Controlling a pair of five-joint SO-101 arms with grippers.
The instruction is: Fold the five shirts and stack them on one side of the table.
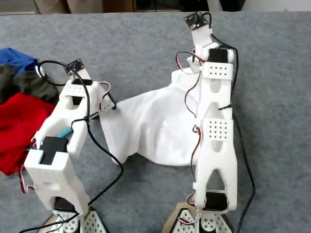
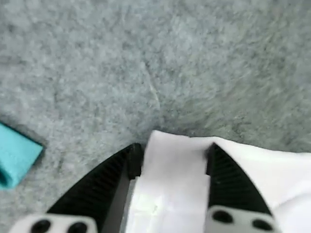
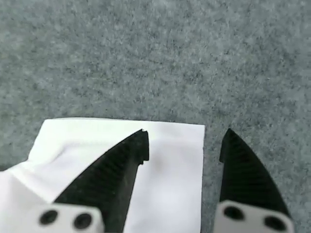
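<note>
A white shirt lies spread and rumpled on the grey table between the two arms. My left gripper sits at the shirt's left corner. In the left wrist view it is open, and the white cloth fills the space between its black fingers. My right gripper is at the shirt's far right corner. It is open, one finger over a flat white sleeve end, the other over bare table.
A heap of shirts lies at the table's left edge: blue, dark grey-green and red. Black cables trail from both arms. A teal piece shows beside the left gripper. Bare felt stretches to the right.
</note>
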